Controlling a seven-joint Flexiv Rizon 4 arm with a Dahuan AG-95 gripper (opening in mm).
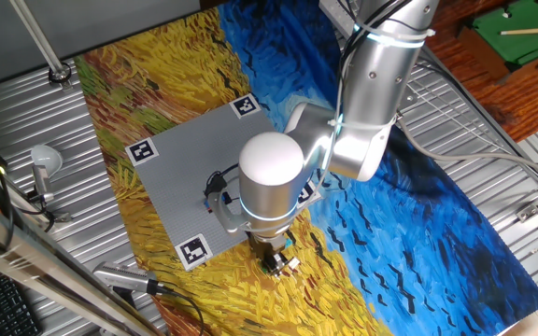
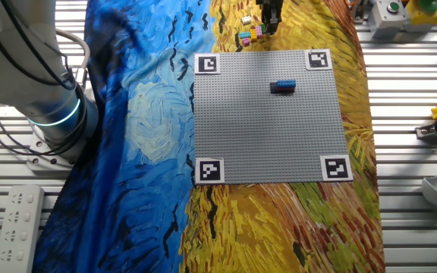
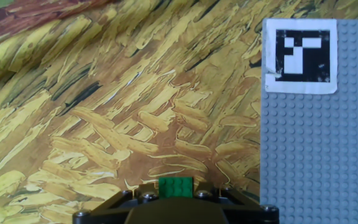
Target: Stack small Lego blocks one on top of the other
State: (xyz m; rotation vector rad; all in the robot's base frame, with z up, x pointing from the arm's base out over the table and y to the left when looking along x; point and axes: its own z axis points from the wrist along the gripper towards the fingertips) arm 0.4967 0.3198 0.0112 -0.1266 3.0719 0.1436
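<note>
One fixed view, gripper [image 1: 276,262] low just off grey baseplate [image 1: 180,177] edge, other fixed view, blue-red stack [image 2: 283,86] on baseplate, loose small blocks [image 2: 250,34] beyond its far edge by gripper, hand view, green block [image 3: 176,186] pinched between closed fingers, above painted cloth [image 3: 104,112].

This is a robotics lab or test bench, not a home. The work surface is a ribbed metal table [image 1: 493,121] built from aluminium rails. A painted cloth [image 2: 139,136] in swirling blue and yellow is spread over it as a backdrop. A grey studded baseplate [image 2: 271,129] lies on the cloth with black-and-white tags [image 2: 210,170] at its corners, the kind cameras track. At 9 o'clock in the other fixed view, the robot arm's base [image 2: 44,98] is bolted to the table with cables looping round it, and a power strip [image 2: 12,227] lies at 7 o'clock.
</note>
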